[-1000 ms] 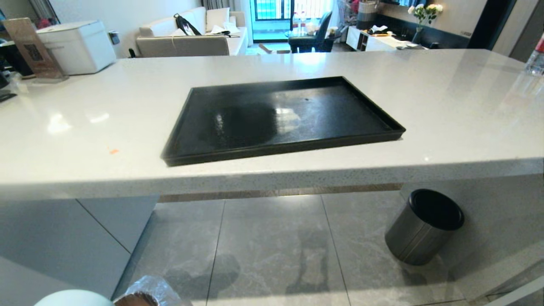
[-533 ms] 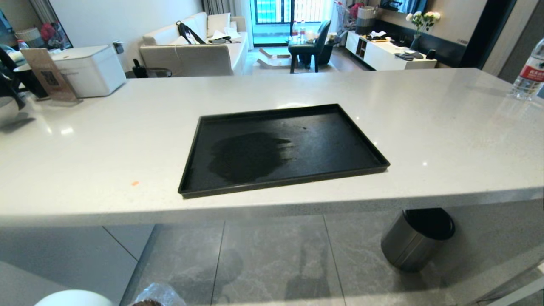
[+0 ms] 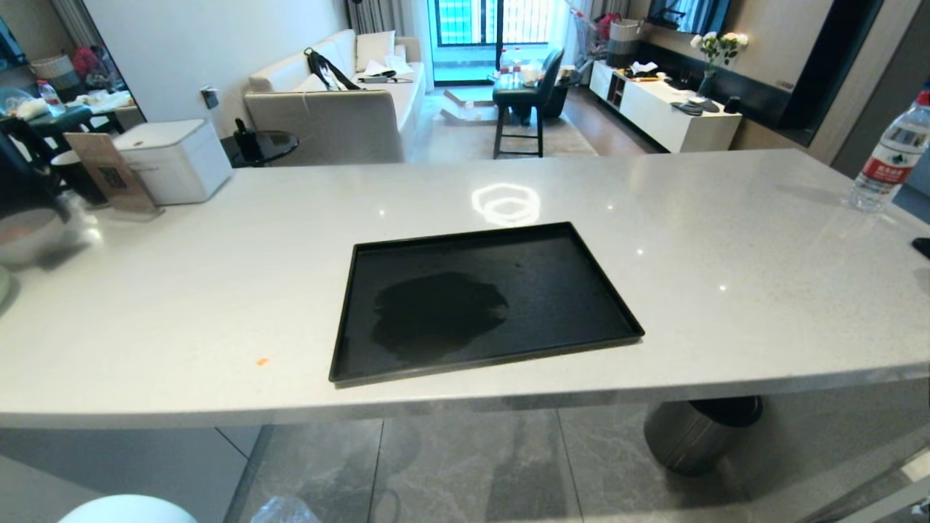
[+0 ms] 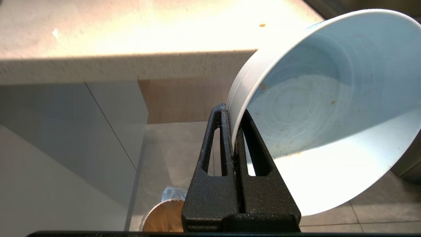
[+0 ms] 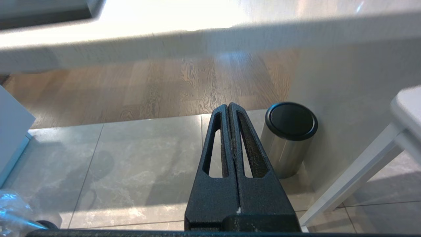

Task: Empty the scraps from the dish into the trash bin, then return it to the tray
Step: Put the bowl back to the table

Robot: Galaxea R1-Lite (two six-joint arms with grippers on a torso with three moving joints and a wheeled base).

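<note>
Item: dish (image 4: 315,108). Pale bluish-white bowl, pinched by its rim in my left pincer (image 4: 233,131), tilted on its side, higher than the table top, in front of its edge and above the floor. Inside shows only small specks and smears. Its rim also shows at the lower left edge of the head view.

Item: trash bin (image 4: 164,215). Coppery inside, crinkled clear liner, on the floor below my left pincer and the dish.

Item: tray (image 3: 378,363). Black, low rim, lying flat on the white table (image 3: 726,240), nothing standing on it.

Item: right pincer (image 5: 229,131). Pressed together, holding nothing, hanging higher than the table top, in front of its edge, above the grey tiled floor (image 5: 138,154).

Item: dark grey cylinder (image 5: 287,138). Standing on the floor under the table, near my right pincer.

Item: orange crumb (image 3: 261,361). On the table, left of the tray.

Item: water bottle (image 3: 888,156). Upright at the table's far right.
</note>
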